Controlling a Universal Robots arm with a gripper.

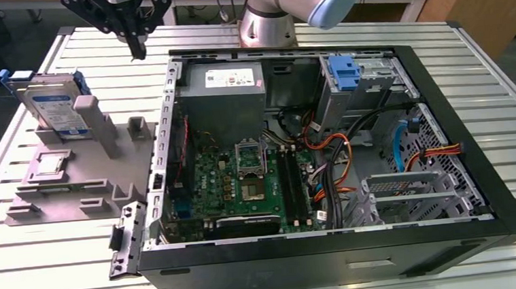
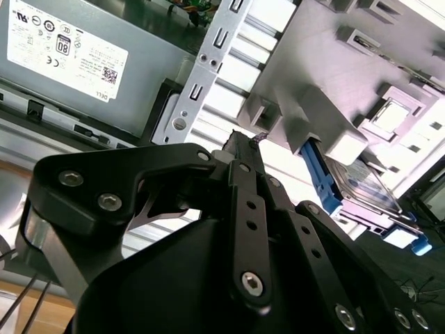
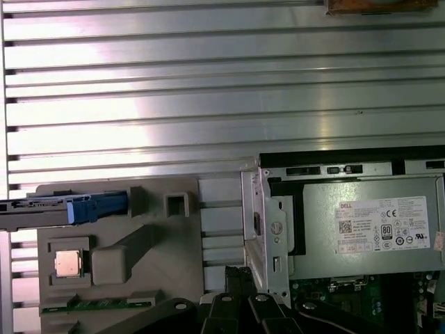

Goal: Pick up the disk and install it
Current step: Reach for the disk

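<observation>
In the exterior view, the gripper (image 1: 138,54) hangs above the slatted table (image 1: 30,269), just beside the far corner of the open computer case (image 1: 509,222). Its fingers are pressed together and hold nothing. The disk (image 1: 56,107) stands on its edge in the grey holder (image 1: 70,188) at the exterior view's left, apart from the gripper.

In the second wrist view, the gripper (image 2: 242,139) has its fingertips meeting, with nothing between them. The disk (image 2: 368,188) sits in the holder beyond.

In the first wrist view, the disk (image 3: 62,207) is seen edge-on in the holder, and the grey power supply (image 3: 368,226) lies inside the case.
</observation>
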